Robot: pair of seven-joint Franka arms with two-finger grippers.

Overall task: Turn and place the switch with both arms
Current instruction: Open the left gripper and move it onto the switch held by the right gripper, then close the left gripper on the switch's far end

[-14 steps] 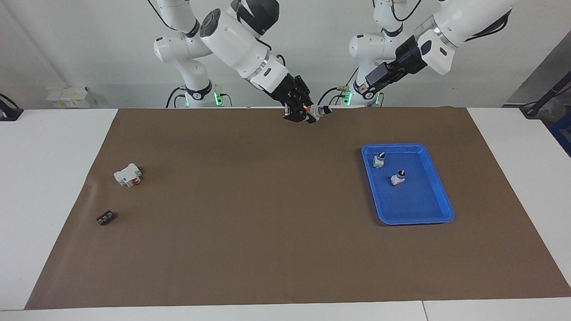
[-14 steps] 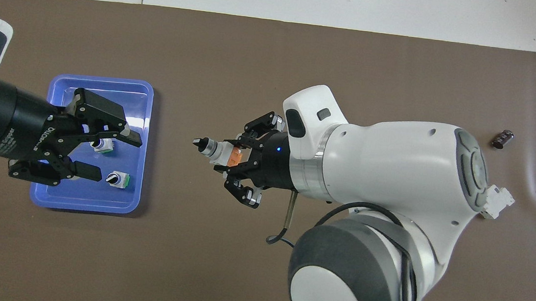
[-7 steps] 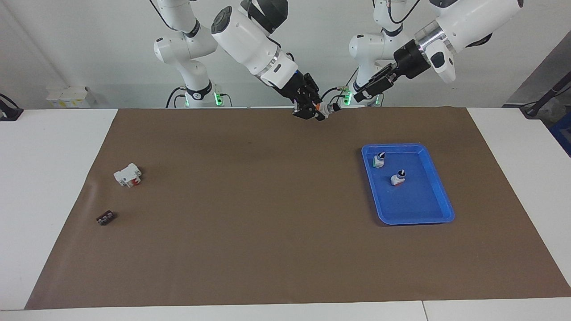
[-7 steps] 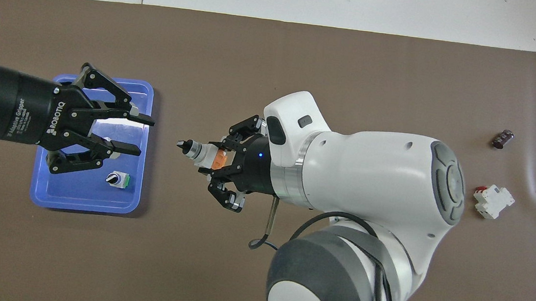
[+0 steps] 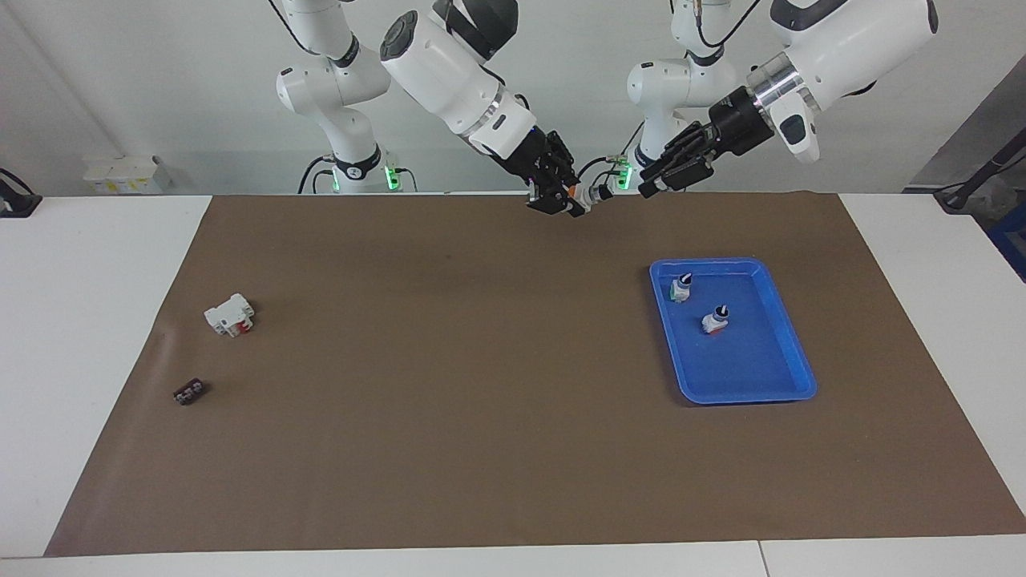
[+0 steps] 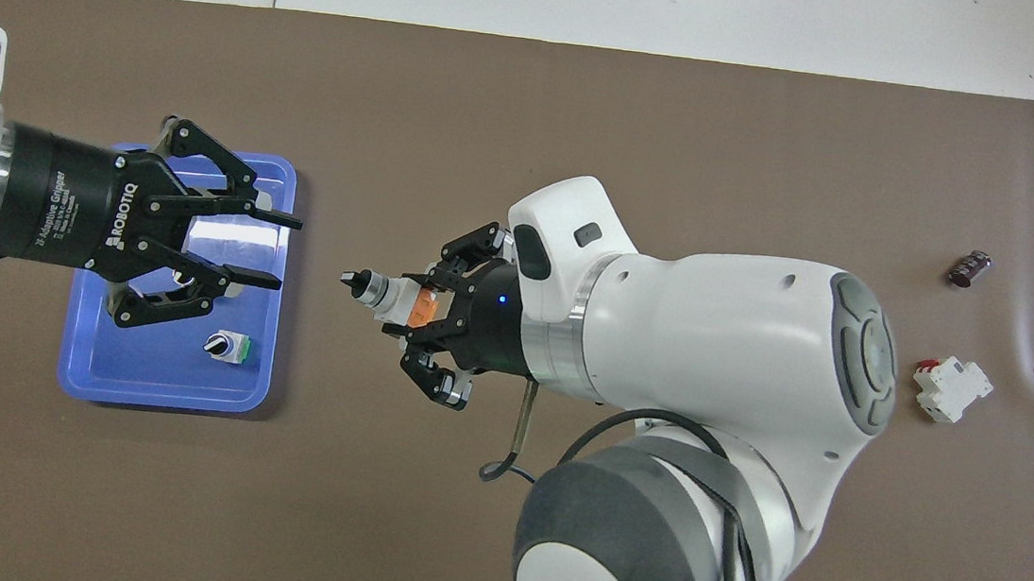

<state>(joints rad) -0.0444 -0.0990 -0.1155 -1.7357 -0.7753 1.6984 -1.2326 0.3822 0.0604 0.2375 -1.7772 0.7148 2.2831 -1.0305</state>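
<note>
Overhead view: right claw [image 6: 420,310] holds switch [image 6: 388,294] aloft above worktop's [image 6: 592,98] middle; left claw [image 6: 265,249], narrowed from wide yet still parted, faces knob. Handover grasp judged imminent.

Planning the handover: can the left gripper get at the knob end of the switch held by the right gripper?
Probably yes. The right gripper holds the switch in mid-air, knob end toward the left gripper, whose fingers stand apart with nothing between them and the knob.
</note>
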